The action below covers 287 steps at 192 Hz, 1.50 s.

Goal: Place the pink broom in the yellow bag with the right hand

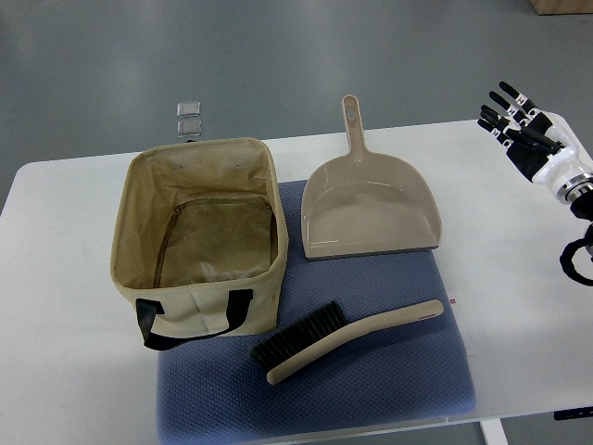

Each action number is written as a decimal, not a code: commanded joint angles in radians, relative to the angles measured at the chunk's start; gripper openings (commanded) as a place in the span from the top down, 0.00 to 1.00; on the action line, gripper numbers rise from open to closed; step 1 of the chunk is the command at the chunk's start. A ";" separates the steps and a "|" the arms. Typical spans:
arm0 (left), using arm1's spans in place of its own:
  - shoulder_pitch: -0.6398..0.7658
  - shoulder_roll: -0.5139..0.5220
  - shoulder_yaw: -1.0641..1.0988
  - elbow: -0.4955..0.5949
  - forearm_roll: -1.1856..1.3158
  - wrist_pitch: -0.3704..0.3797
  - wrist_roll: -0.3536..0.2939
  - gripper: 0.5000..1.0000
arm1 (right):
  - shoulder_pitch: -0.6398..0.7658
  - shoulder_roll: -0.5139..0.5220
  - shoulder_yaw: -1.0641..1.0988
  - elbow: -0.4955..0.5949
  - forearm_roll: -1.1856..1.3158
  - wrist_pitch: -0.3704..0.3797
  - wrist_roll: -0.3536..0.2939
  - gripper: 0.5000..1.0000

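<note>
The right hand (pixel 519 125) hovers with fingers spread, holding nothing; the broom (pixel 347 339) lies well left and nearer, the bag (pixel 199 243) farther left.

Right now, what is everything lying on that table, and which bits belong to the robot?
Bag: one, pale yellow-beige cloth with black handles, open and empty, on the left of the table, its right side on the mat.
Brush: one, beige-pink handle with dark bristles, lying on the mat in front of the bag, bristles toward the bag.
Dustpan: one, beige-pink, on the mat behind the brush, handle pointing away.
Mat: one, blue-grey, under the brush and dustpan.
Table: one, white.
Small clear item: one, on the floor beyond the table; too small to identify.
Right hand: one, black and white, fingers spread, holding nothing, at the right edge above the table.
Left hand: not in view.
</note>
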 commanded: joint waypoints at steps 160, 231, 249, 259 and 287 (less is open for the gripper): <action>0.000 0.000 -0.003 0.001 0.001 -0.002 0.003 0.00 | 0.000 -0.001 0.000 0.000 0.000 0.015 -0.009 0.13; 0.000 0.000 -0.003 0.001 0.001 -0.002 0.003 0.00 | -0.003 -0.022 -0.002 -0.002 0.000 0.069 -0.005 0.13; 0.000 0.000 -0.003 0.001 0.001 -0.002 0.001 0.00 | -0.002 -0.024 -0.002 -0.002 0.000 0.066 -0.003 0.13; 0.000 0.000 -0.003 0.001 0.001 -0.002 0.001 0.00 | -0.002 -0.025 -0.002 -0.002 0.000 0.066 -0.003 0.13; 0.000 0.000 -0.003 0.001 0.001 -0.002 0.003 0.00 | -0.002 -0.030 0.000 -0.002 0.000 0.069 -0.005 0.13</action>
